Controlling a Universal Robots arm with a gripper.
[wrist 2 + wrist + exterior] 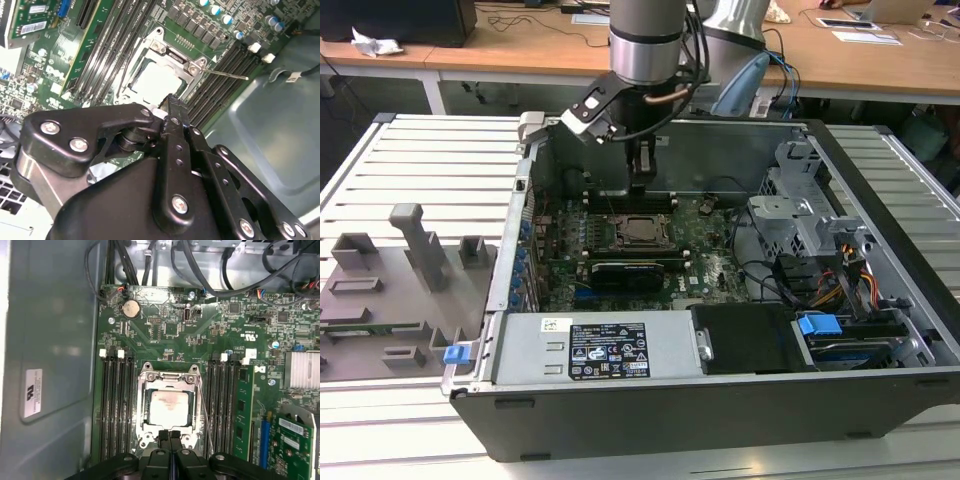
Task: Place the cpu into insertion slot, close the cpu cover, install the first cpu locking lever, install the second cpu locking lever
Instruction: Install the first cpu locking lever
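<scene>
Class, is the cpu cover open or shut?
Shut: in the first wrist view the cover lies flat over the socket, its window framing the cpu.

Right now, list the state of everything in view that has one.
cpu, seated flat, metal top up.
insertion slot, filled by the cpu.
cpu cover, lowered over the cpu.
locking lever, swung out from the slot, apparently unlatched.
gripper, fingers shut, holding nothing, at the cover's edge.
computer case, side open.
</scene>
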